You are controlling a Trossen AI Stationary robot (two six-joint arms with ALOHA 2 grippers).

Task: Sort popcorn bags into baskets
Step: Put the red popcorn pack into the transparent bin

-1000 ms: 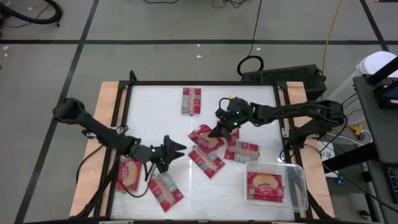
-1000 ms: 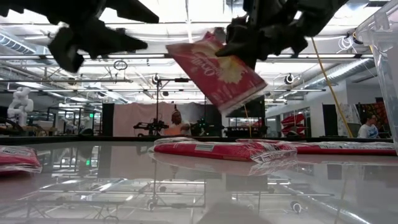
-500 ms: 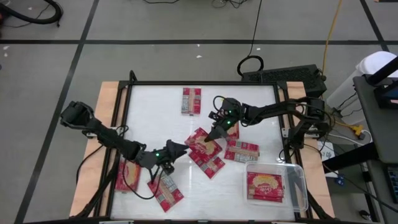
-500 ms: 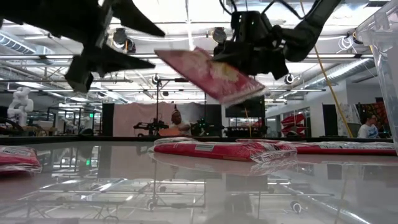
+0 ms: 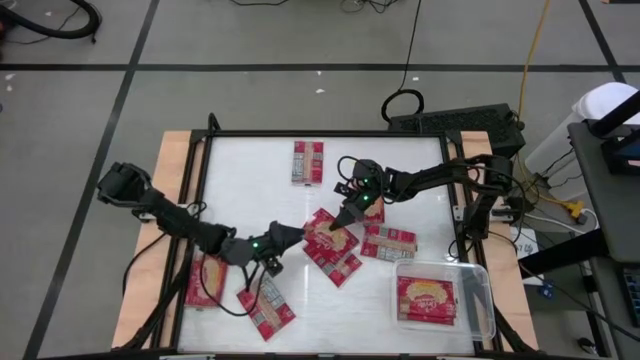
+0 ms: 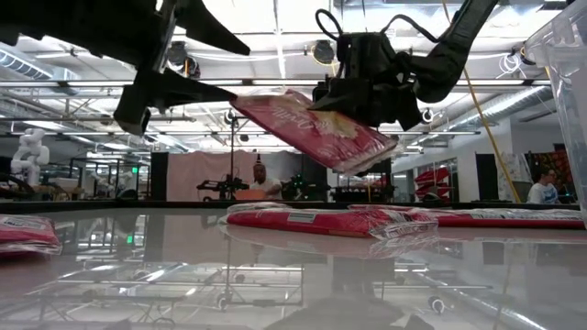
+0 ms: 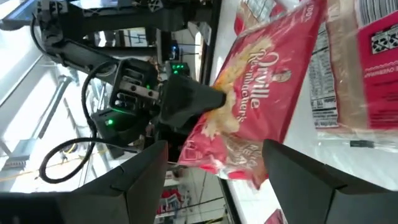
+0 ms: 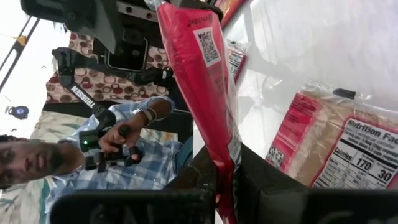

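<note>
Near the frame centre of the high view, the right hand [image 5: 345, 212] is clenched on a red popcorn bag [image 5: 328, 226], lifted above the worktop [image 5: 250, 180]. The left hand [image 5: 292, 234] is spread open just beside the bag's edge.

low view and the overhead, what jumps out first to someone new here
A flat red popcorn packet hangs tilted in mid-air above the table's middle, pinched at one end by the right claw. The open left claw reaches at its other end, fingers either side, as if for a handover. At the near right corner, a clear plastic rectangular bin already holds overlapping red packets.
</note>
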